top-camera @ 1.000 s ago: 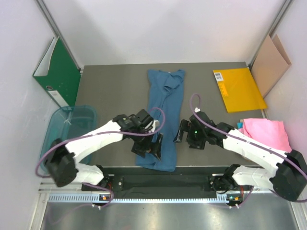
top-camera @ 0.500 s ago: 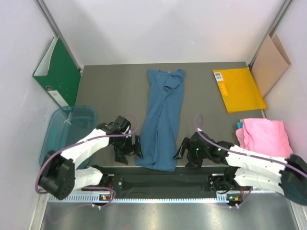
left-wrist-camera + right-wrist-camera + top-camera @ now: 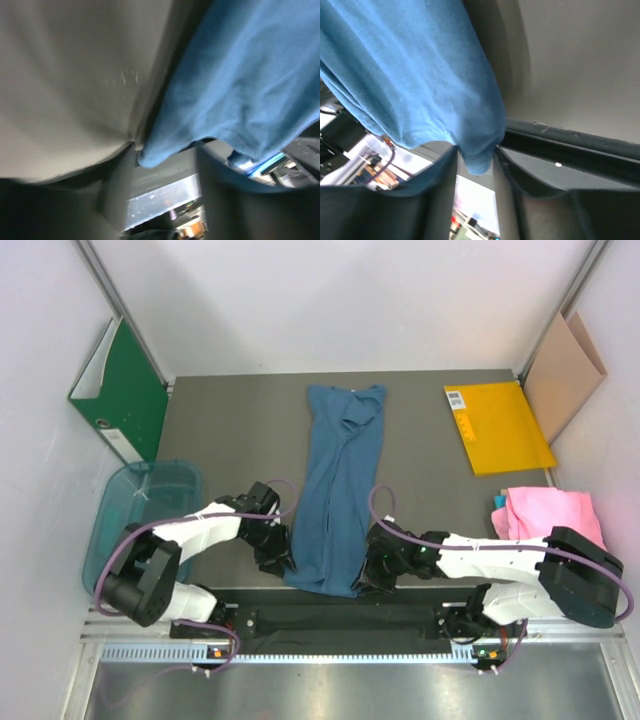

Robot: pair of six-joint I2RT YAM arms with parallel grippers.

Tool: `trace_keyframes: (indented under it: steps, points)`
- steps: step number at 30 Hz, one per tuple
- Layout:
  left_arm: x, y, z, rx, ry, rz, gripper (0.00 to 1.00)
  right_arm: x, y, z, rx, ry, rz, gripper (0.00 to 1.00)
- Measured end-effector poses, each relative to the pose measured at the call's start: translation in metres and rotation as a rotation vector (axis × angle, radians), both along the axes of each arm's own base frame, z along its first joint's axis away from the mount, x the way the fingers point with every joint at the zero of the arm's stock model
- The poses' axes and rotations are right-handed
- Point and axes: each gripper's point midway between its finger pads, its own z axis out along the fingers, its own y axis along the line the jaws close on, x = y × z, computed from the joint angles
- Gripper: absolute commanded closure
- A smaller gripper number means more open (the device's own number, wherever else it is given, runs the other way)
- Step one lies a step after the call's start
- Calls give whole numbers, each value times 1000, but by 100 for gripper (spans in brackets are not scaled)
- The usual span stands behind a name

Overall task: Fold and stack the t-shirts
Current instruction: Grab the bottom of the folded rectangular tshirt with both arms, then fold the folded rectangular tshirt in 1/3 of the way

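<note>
Top view: the blue t-shirt, soft and creased, lies as a long narrow strip down the centre of the matte grey tabletop. The left claw and right claw flank its lower hem. A rumpled pink t-shirt sits at centre right.

Left wrist view: a hem corner hangs between blurred dark fingers; whether they clamp it cannot be told.

Right wrist view: fingers pinch the other stitched corner.

Green binder and teal tub stand left; orange folder and cardboard sheet right.
</note>
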Motion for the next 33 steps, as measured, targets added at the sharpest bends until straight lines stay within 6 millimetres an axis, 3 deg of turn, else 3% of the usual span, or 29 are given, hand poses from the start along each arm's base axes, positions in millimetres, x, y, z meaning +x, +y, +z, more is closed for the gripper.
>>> trace_keyframes:
  steps: [1, 9, 13, 17, 22, 27, 33]
  points:
    - [0, 0, -2, -1, 5, 2, 100, 0, 0, 0, 1, 1, -4, 97]
    - [-4, -7, -5, -43, 35, -16, 100, 2, 0, 1, -4, -10, -8, 100]
    - [-10, -10, 9, -89, 32, -39, 100, 3, -2, 10, -9, -26, 6, 100]
    - [-6, -14, 34, -116, 13, -66, 100, 9, 2, 33, -2, -72, 34, 100]
    - [27, -30, 81, -159, -100, -90, 100, 34, 10, 71, 16, -172, 50, 100]
    - [78, -50, 122, -177, -230, -85, 100, 83, -3, 102, -14, -289, 12, 100]
    - [131, -65, 130, -161, -259, -57, 100, 149, -30, 119, -97, -400, -4, 100]
